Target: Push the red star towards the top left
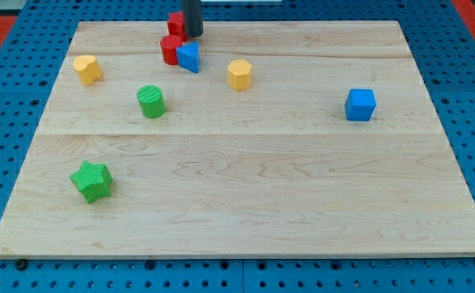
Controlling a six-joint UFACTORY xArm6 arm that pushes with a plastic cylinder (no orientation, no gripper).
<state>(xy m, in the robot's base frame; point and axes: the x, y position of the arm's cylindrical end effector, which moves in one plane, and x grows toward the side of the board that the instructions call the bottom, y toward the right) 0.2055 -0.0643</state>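
Red star [175, 23] is sitting at the wooden board's [237, 187] top edge, touching my tip [193, 35] on its right, with a red cylinder [171, 50] and blue block [189, 57] lying just below; no gripper fitted.

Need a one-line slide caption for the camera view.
My tip at the board's top edge, beside a red block, above a red cylinder touching a blue block.
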